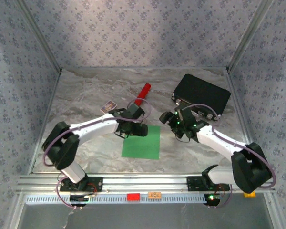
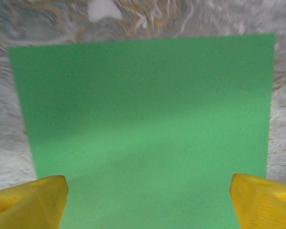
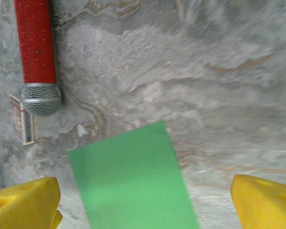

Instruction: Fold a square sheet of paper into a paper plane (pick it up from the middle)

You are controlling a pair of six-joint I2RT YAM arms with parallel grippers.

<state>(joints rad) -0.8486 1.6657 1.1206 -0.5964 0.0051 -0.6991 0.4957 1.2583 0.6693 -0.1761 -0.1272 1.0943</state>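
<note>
Square sheet (image 1: 142, 141) flat; right wrist catches red cylinder (image 3: 35, 43), card (image 3: 23, 125).

No text, number or brand can be read in any view.

Card (image 1: 108, 106) on the table (image 1: 86, 90): printed face, too small to make out from the top camera. From the right wrist camera the card (image 3: 23, 125) shows coloured bands and fine lines, blurred and not legible.

Orange tag (image 1: 155, 194) on the front rail (image 1: 148, 181): dark marks, not legible.
</note>
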